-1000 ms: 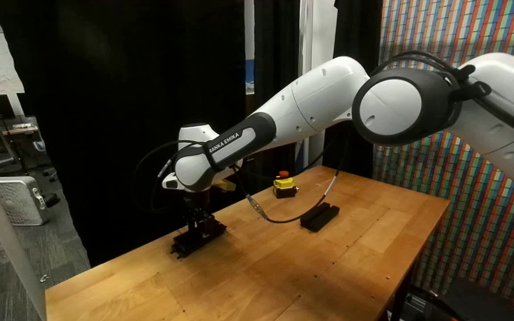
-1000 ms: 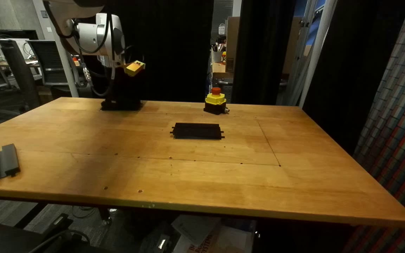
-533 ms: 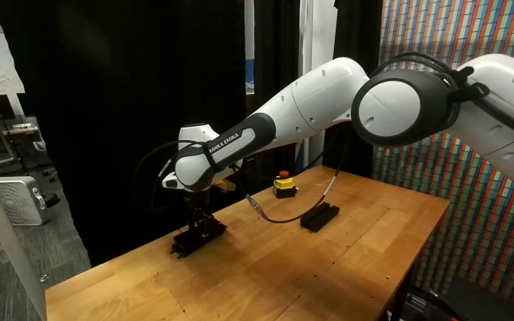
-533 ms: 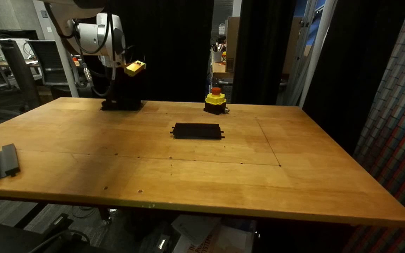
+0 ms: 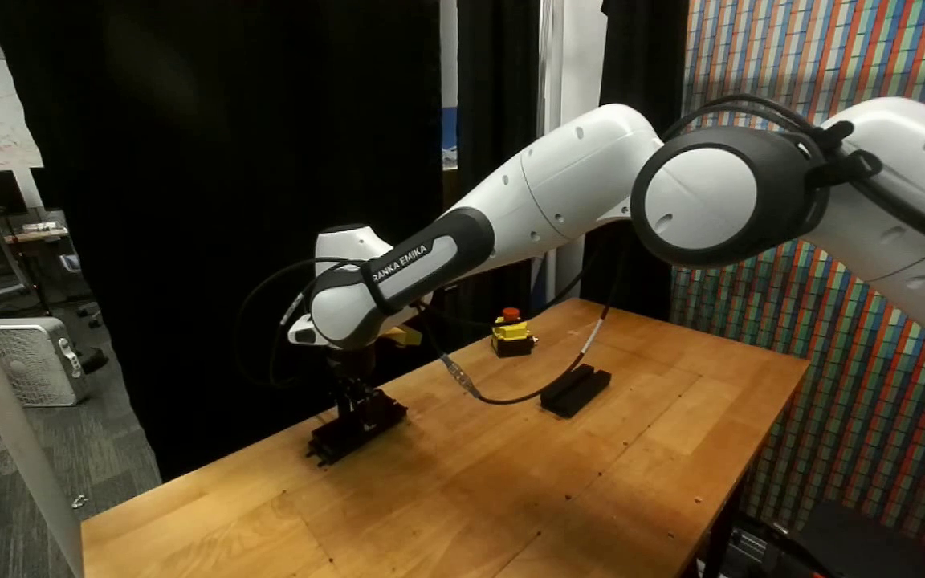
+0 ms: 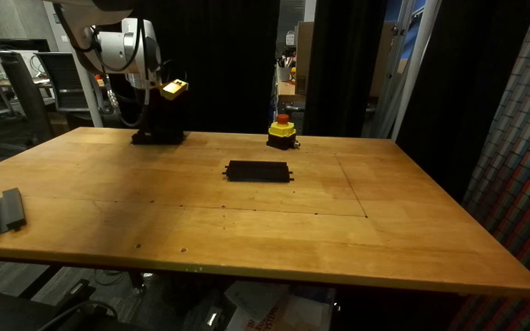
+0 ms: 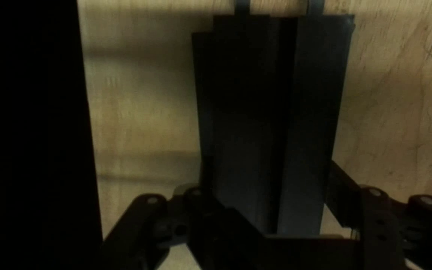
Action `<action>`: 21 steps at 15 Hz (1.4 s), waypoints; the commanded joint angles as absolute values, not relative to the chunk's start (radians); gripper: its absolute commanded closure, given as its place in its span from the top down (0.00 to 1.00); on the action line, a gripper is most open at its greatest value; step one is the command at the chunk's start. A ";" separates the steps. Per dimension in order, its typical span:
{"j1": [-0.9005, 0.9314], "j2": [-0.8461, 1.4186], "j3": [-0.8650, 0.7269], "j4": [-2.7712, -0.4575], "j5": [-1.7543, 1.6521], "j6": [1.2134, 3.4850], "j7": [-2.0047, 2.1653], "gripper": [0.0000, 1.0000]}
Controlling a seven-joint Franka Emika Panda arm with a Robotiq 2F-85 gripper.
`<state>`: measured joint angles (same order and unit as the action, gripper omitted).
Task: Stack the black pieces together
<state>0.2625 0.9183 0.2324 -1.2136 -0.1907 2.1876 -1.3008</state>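
Observation:
Several flat black grooved pieces lie on the wooden table. One black piece [image 7: 249,93] lies between my gripper's fingers [image 7: 268,178], near the table's back edge, with two pegs at its far end. It also shows under the gripper in an exterior view [image 5: 334,443]. A finger stands close against each long side; whether they press on it is not clear. A second piece lies in mid-table in both exterior views [image 6: 258,171] [image 5: 576,391]. A third, greyish-looking grooved piece [image 6: 13,209] lies at the front left in an exterior view. The fingertips are dark and partly hidden.
A yellow emergency stop [image 6: 282,131] with a red button stands at the table's back, behind the mid-table piece. A black curtain [image 5: 230,201] hangs right behind the back edge [image 6: 228,133], close to the gripper. A cable [image 5: 527,399] hangs from the arm.
The wrist and forearm have shifted very slightly left and down in an exterior view, over the last half second. The mid-table and front-left pieces have not moved.

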 commanded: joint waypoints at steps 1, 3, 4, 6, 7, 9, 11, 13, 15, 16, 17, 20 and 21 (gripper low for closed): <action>0.284 0.942 0.221 -1.169 -0.202 2.164 -1.296 0.45; 0.289 0.944 0.219 -1.162 -0.202 2.156 -1.293 0.57; 0.291 0.949 0.218 -1.154 -0.200 2.150 -1.289 0.93; 0.299 0.957 0.214 -1.141 -0.204 2.139 -1.283 0.99; 0.303 0.965 0.213 -1.131 -0.204 2.130 -1.281 1.00; 0.309 0.976 0.211 -1.112 -0.206 2.118 -1.281 1.00; 0.315 0.991 0.207 -1.086 -0.207 2.104 -1.280 1.00; 0.321 1.008 0.202 -1.058 -0.208 2.088 -1.279 1.00; 0.326 1.019 0.196 -1.034 -0.209 2.074 -1.276 1.00; 0.330 1.028 0.192 -1.021 -0.209 2.071 -1.269 1.00; 0.332 1.036 0.190 -1.008 -0.207 2.071 -1.262 1.00; 0.337 1.043 0.184 -0.985 -0.207 2.071 -1.247 1.00; 0.338 1.043 0.183 -0.981 -0.207 2.071 -1.245 1.00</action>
